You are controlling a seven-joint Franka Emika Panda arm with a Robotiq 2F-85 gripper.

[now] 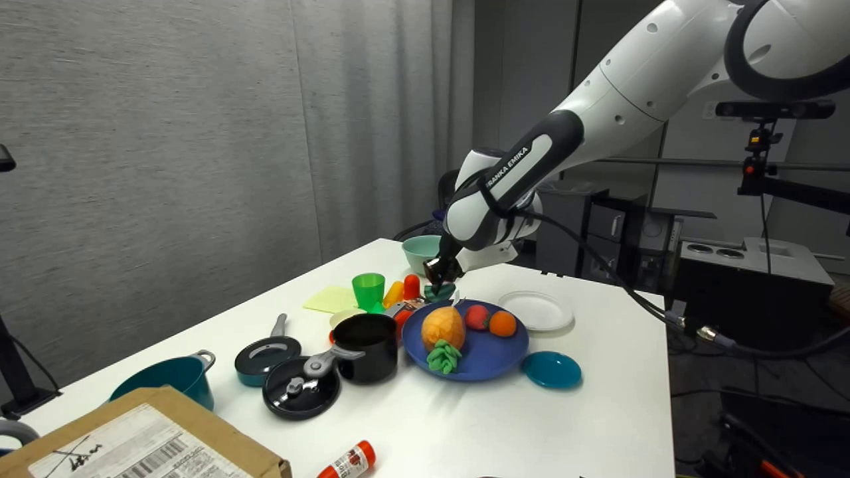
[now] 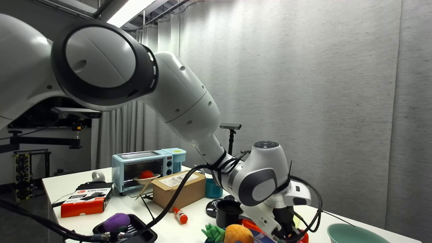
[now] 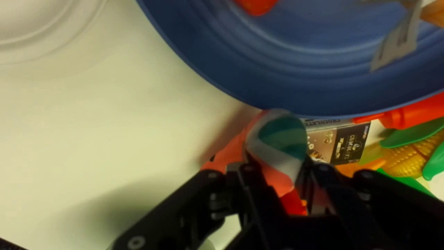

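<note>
From where I stand, the hand (image 3: 282,168) sits low over the desk (image 3: 86,121), just beside the blue plate (image 3: 222,69). Between its fingers (image 3: 326,177) is what reads as a toy watermelon slice (image 3: 284,137), pink with a white band. The gap is still narrowing, so I log the hand as closing on it, not yet clamped (contact faces hidden). Position: by the plate's rim, whether touching I cannot tell, with a chocolate box (image 3: 341,142) near it on the side away from the white plate (image 3: 45,38). In an exterior view its green striped rind (image 1: 439,293) shows behind the blue plate; resting on the desk or just off it, unclear. Handling, my judgement: light, unlikely to break; hollow plastic or plush, I cannot say. Best hold is across the broad pink faces, near the middle, with even pressure. The curved rind looks a poor purchase, apt to slide, and the slice's taper could squeeze free of an off-centre pinch.
</note>
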